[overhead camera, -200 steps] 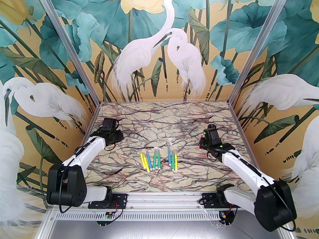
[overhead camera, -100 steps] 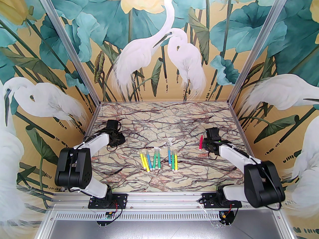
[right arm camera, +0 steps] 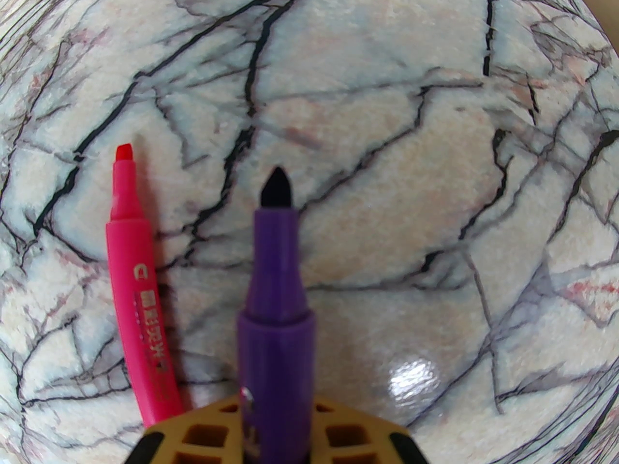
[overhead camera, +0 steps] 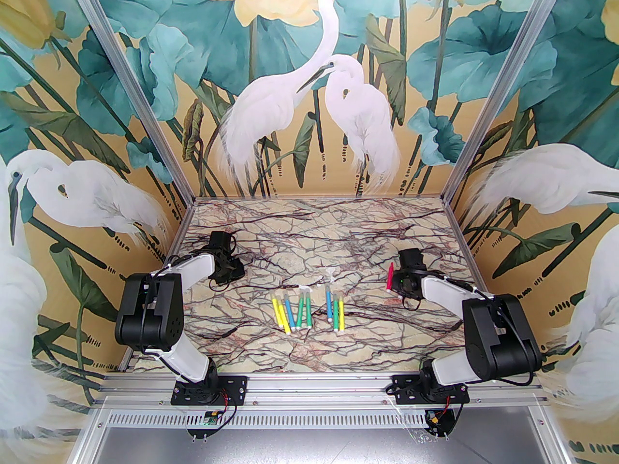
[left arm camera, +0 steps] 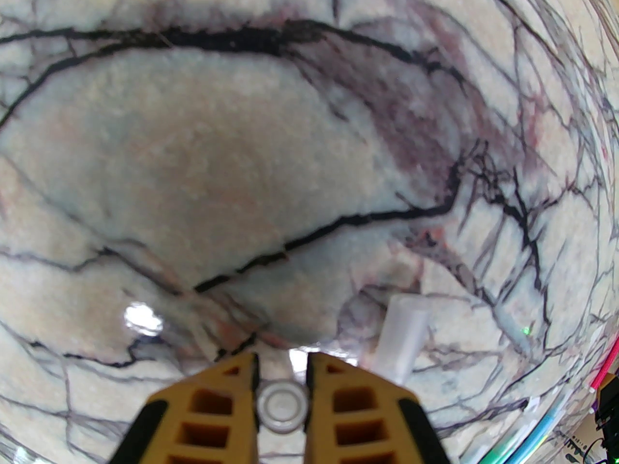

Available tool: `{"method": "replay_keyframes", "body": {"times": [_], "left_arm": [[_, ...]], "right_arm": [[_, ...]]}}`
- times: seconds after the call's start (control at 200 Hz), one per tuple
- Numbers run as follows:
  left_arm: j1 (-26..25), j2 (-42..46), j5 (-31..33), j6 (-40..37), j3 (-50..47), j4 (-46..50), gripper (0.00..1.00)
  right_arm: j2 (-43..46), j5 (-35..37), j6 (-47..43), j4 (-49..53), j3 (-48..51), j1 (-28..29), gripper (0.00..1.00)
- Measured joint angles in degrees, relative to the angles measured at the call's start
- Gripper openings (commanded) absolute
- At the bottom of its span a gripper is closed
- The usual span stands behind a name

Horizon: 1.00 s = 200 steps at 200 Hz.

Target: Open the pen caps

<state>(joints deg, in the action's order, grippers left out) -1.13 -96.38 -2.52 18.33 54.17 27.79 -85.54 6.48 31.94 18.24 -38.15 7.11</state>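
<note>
My left gripper [left arm camera: 283, 361] is shut on a clear pen cap [left arm camera: 283, 404], seen end-on as a ring between the yellow fingers [left arm camera: 227, 404]. A second clear cap [left arm camera: 404, 336] lies on the marble just right of it. My right gripper [right arm camera: 276, 416] is shut on a purple pen [right arm camera: 273, 307] whose dark tip is bare and points forward, low over the table. An uncapped pink pen [right arm camera: 140, 288] lies on the marble to its left. In the top view the left gripper [overhead camera: 223, 259] is at the left and the right gripper [overhead camera: 411, 261] beside the pink pen [overhead camera: 389, 277].
Several yellow, blue and green pens lie in two groups [overhead camera: 292, 312] [overhead camera: 335, 312] at the table's middle, with loose clear caps [overhead camera: 330, 272] just behind them. The marble table [overhead camera: 314, 230] is walled by painted panels on three sides.
Both arms have moved, their elbows shifting forward and inward in the top view. The grippers stayed low near the same spots, and the pink pen beside the right gripper is now fully exposed.
</note>
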Motion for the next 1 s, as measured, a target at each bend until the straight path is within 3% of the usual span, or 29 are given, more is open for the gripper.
{"method": "replay_keyframes", "body": {"times": [1.0], "left_arm": [[0.0, -0.11, -0.68, -0.59, 0.11, 0.04, 0.3]], "right_arm": [[-0.39, -0.33, 0.02, 0.37, -0.57, 0.0, 0.28]]}}
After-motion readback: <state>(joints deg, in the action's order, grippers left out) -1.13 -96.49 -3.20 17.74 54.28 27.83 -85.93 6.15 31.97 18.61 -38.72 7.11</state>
